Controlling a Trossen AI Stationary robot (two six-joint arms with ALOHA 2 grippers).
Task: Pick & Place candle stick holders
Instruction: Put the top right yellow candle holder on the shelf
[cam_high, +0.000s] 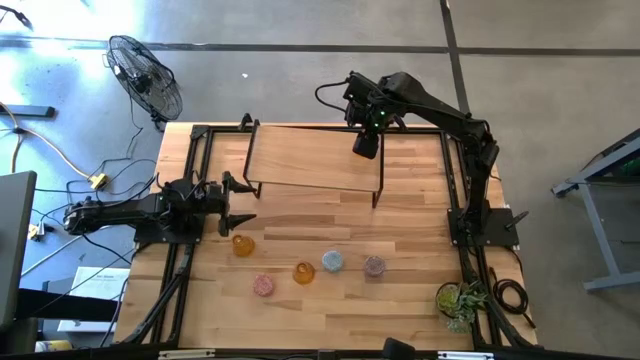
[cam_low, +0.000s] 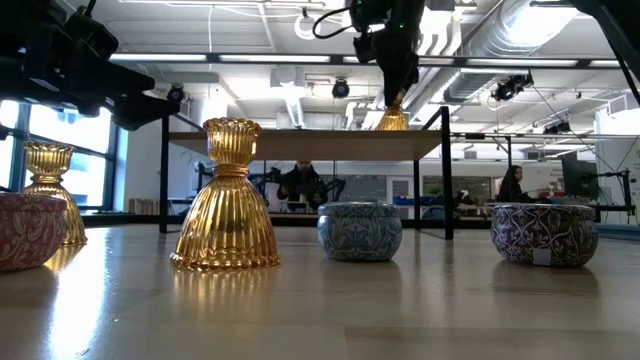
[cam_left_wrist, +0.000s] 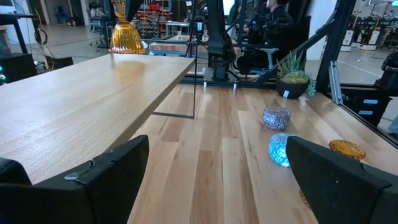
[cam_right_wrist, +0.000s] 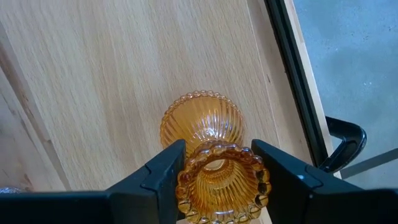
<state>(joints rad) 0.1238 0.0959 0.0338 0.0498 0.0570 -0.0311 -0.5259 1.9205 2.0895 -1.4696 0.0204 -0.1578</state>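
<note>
step: setting an amber holder (cam_right_wrist: 208, 155) down on the raised shelf (cam_high: 300, 160), upper middle of the overhead frame, near the shelf's right end
right gripper (cam_right_wrist: 214, 165): clamped on the amber holder's beaded neck, one finger each side; base looks down on or just above the shelf board, contact hard to confirm
left gripper (cam_high: 240, 203): fingers spread wide, nothing between them, parked at left middle of the overhead frame beside the shelf's left end
shelf edge: holder sits near the right rim in the wrist frame; probably fine, but no drift further that way
release: confirm base flat on the board first, open slowly and evenly, then lift straight up so fingers clear the flared rim without tipping it
risk: narrow neck over wide skirt, glass on smooth wood; a sideways pull on exit likely topples or slides it
remaining on table, lower middle of the overhead frame: second amber holder (cam_high: 242, 245), pink holder (cam_high: 263, 285), third amber holder (cam_high: 304, 272), blue holder (cam_high: 332, 262), mauve holder (cam_high: 374, 266)
plant (cam_high: 458, 300): lower right corner, leave alone
</note>
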